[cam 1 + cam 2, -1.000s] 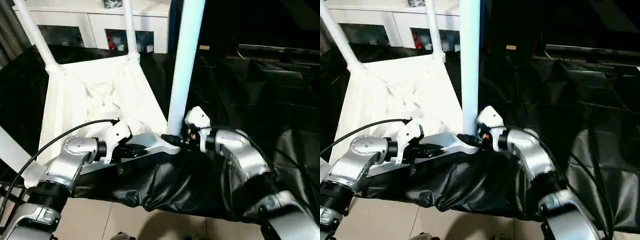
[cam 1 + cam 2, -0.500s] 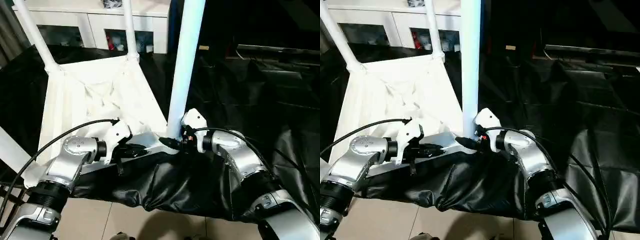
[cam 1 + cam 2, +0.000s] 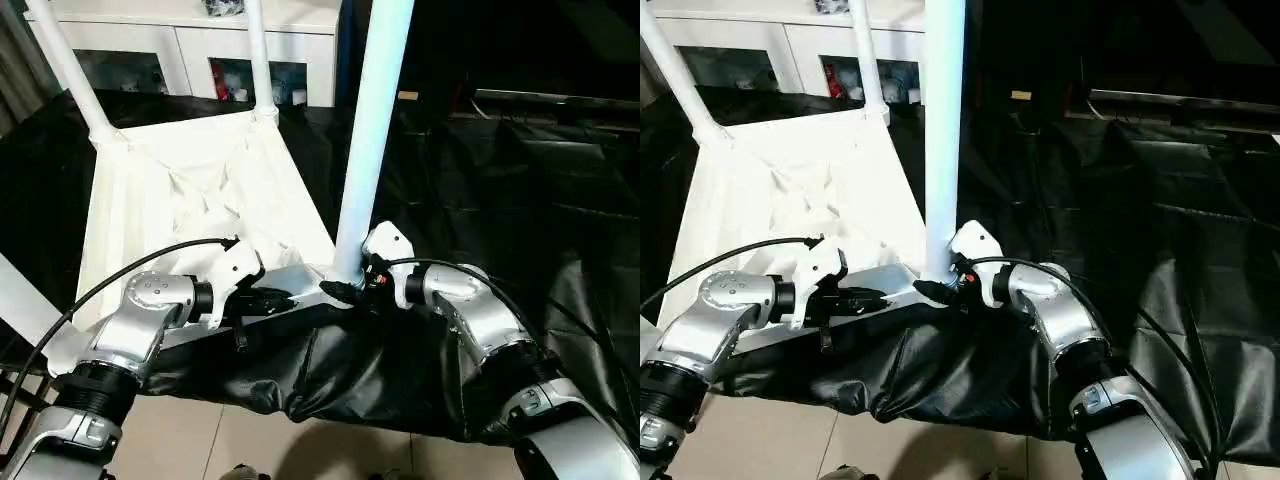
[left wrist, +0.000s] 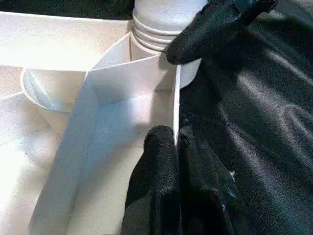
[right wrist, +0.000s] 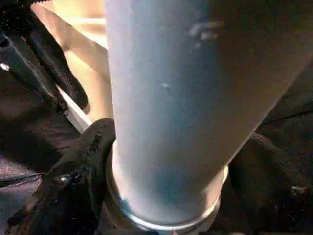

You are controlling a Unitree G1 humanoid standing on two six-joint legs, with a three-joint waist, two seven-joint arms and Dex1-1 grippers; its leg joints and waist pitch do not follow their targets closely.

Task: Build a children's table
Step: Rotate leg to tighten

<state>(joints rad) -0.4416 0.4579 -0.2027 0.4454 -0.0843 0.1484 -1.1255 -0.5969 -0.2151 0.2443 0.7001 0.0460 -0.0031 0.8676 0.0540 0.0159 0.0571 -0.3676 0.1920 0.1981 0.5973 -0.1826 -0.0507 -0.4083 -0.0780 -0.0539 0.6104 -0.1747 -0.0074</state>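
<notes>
The white tabletop point(image 3: 190, 190) lies upside down on black cloth, ribbed underside up, with white legs standing in its corner sockets. My left gripper point(image 3: 285, 297) is shut on the thin rim of the near edge point(image 4: 177, 142). The near right leg point(image 3: 375, 130) rises from its socket right beside it. My right gripper point(image 3: 350, 287) is open at this leg's foot, with the leg point(image 5: 171, 98) between its fingers point(image 5: 80, 181). One of its fingertips point(image 4: 215, 24) lies against the ringed collar at the leg's base.
Further legs stand at the back left point(image 3: 70, 70), the back corner point(image 3: 258, 55) and the near left point(image 3: 20, 300). A white glass-door cabinet point(image 3: 190, 50) is behind. Crumpled black cloth point(image 3: 500, 180) covers the surface to the right. A black cable point(image 3: 120, 275) loops over my left forearm.
My right gripper has moved in closer to the foot of the near right leg and its fingers have spread wider. The left gripper has kept its hold on the rim.
</notes>
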